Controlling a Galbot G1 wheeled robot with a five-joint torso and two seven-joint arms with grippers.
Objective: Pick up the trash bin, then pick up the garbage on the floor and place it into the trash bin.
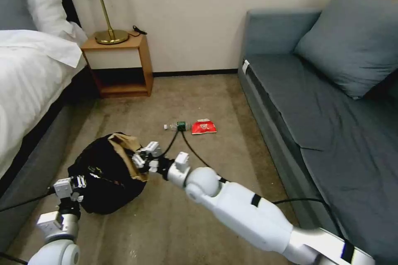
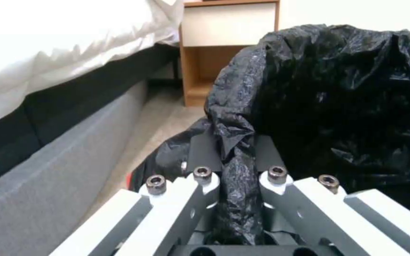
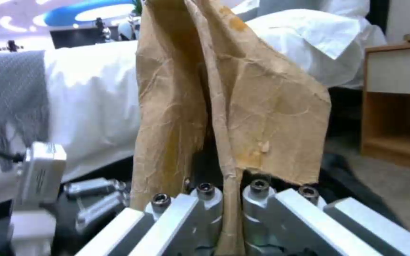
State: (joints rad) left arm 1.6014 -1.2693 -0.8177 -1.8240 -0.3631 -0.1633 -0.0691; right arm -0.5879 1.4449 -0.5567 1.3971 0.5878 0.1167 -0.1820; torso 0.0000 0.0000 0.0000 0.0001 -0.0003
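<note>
Left gripper (image 2: 236, 199) clamped on the trash bin (image 1: 103, 174) liner well above the floor beside the bed (image 1: 29, 74). Right gripper (image 3: 229, 209) pinching the brown paper bag (image 3: 229, 96) over the bin mouth, apparently. Risk: thin liner slipping, bag snagging the rim. Bottle (image 1: 177, 126) and red packet (image 1: 203, 127) on the carpet beyond.

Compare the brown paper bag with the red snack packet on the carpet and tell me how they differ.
The brown paper bag is pinched in the right pincer over the trash bin; the red snack packet lies untouched on the carpet. The bag is off the floor, the packet flat on it. The bag is dull, creased paper, the packet glossy and printed. The bag looks larger. Both are litter.
</note>
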